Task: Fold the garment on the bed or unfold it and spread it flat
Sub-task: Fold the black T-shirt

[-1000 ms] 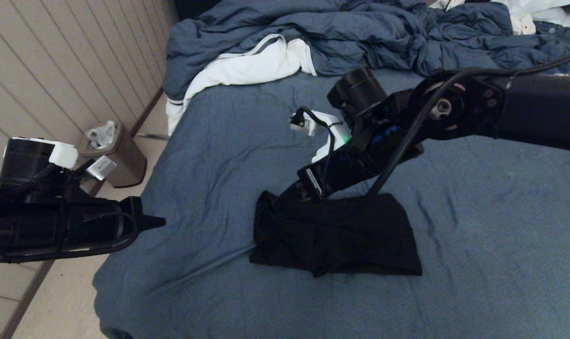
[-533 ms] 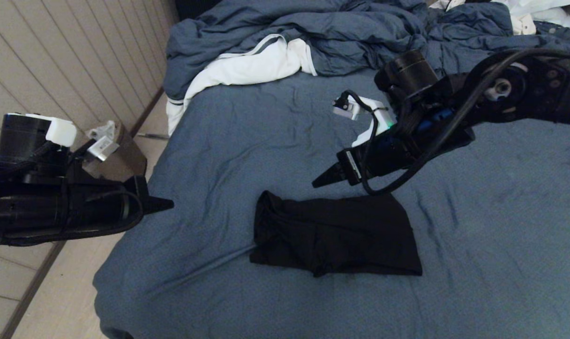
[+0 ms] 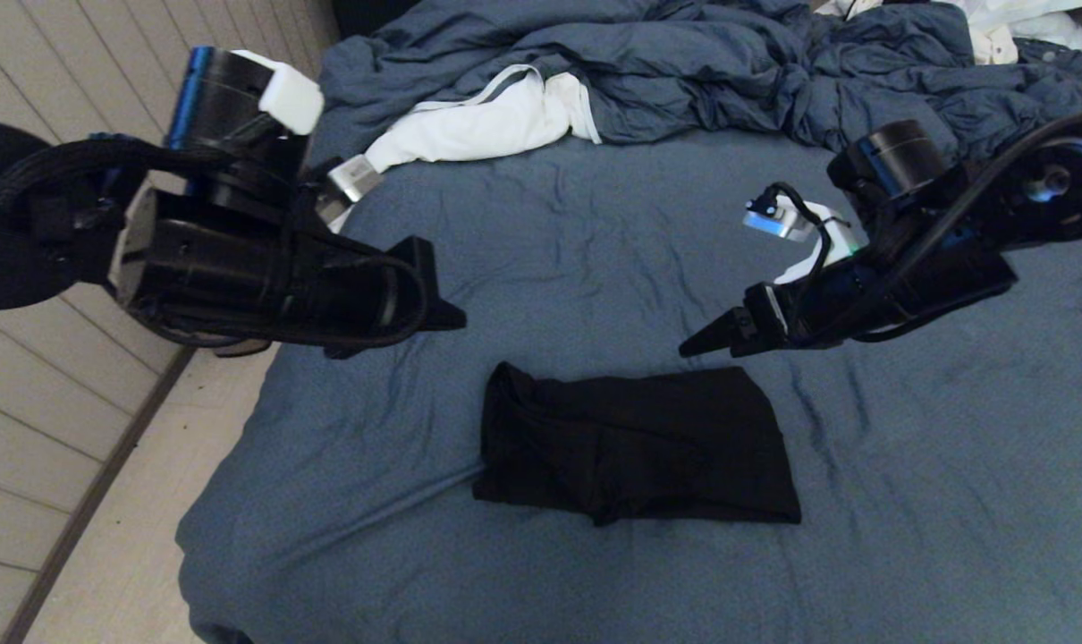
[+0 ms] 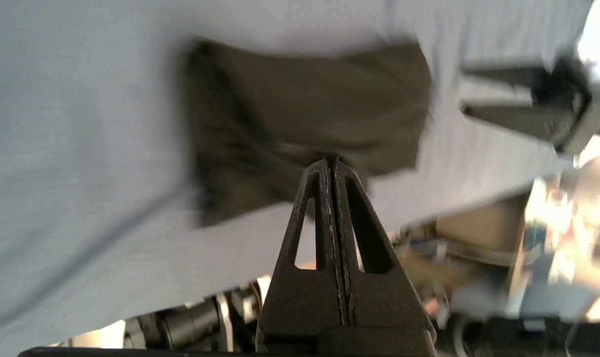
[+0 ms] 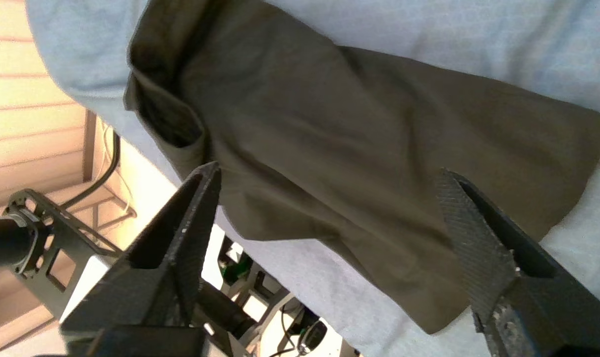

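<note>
My left end effector (image 3: 447, 317) hangs over the left part of the bed (image 3: 523, 233), its fingers pressed together with nothing between them, up and left of the garment (image 3: 635, 447). The garment, a black bundle folded into a rough rectangle, lies on the blue-grey sheet near the middle of the bed, touched by neither arm. My right end effector (image 3: 697, 344) hovers just above the garment's upper right edge, its fingers (image 5: 196, 208) spread wide and empty. Across the far end of the bed lie a white cloth (image 3: 487, 125) and a rumpled duvet (image 3: 684, 63).
</note>
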Robot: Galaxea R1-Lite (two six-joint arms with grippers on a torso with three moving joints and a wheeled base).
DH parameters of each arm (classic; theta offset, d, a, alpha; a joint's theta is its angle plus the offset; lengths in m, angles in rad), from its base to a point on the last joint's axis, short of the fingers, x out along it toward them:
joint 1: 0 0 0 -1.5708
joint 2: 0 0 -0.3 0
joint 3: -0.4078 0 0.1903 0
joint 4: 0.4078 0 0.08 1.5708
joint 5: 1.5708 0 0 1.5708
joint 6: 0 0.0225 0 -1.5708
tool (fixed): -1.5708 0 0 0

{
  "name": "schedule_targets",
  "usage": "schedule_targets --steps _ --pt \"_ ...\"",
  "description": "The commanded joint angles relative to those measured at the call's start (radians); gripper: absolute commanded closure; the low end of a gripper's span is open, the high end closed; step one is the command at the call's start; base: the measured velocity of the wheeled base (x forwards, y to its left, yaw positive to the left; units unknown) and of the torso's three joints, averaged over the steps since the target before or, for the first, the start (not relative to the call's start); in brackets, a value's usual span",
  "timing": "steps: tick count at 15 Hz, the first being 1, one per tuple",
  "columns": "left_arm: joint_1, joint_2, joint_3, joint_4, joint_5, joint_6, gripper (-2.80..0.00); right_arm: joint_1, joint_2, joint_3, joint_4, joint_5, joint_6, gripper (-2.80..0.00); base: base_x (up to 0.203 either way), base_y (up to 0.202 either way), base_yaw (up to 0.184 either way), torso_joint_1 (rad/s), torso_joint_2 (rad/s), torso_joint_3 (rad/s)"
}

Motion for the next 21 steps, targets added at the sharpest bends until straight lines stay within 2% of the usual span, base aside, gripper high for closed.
schedule_targets --steps 1,3,8,13,15,17,21 --pt "-0.105 0.149 -0.135 0.054 0.011 -0.004 0.0 -0.025 -0.002 0.01 -0.002 0.004 -0.004 -2.8 0.0 0.0 0.0 0.0 0.0 0.0" --pt "-0.166 0.217 -0.21 0.073 0.021 -0.004 0.0 -0.03 -0.008 0.039 -0.057 0.001 -0.005 -2.8 0.0 0.0 0.0 0.0 0.0 0.0" --pt "-0.237 0.335 -0.31 0.076 0.027 -0.003 0.0 -0.068 -0.042 0.142 -0.217 0.005 -0.01 -2.8 0.0 0.0 0.0 0.0 0.0 0.0" --pt "-0.295 0.449 -0.348 0.07 0.145 0.02 0.0 -0.107 -0.049 0.177 -0.295 0.025 -0.028 -2.8 0.0 0.0 0.0 0.0 0.0 0.0" --pt "-0.295 0.473 -0.31 0.068 0.199 0.035 0.0 -0.115 -0.051 0.175 -0.295 0.047 -0.027 -2.8 0.0 0.0 0.0 0.0 0.0 0.0" --pt "-0.285 0.458 -0.205 0.032 0.235 0.059 0.0 -0.115 -0.049 0.176 -0.295 0.046 -0.027 -2.8 0.0 0.0 0.0 0.0 0.0 0.0" --pt "-0.223 0.383 0.056 -0.179 0.292 0.111 0.0 -0.112 -0.047 0.181 -0.296 0.048 -0.028 -2.8 0.0 0.0 0.0 0.0 0.0 0.0"
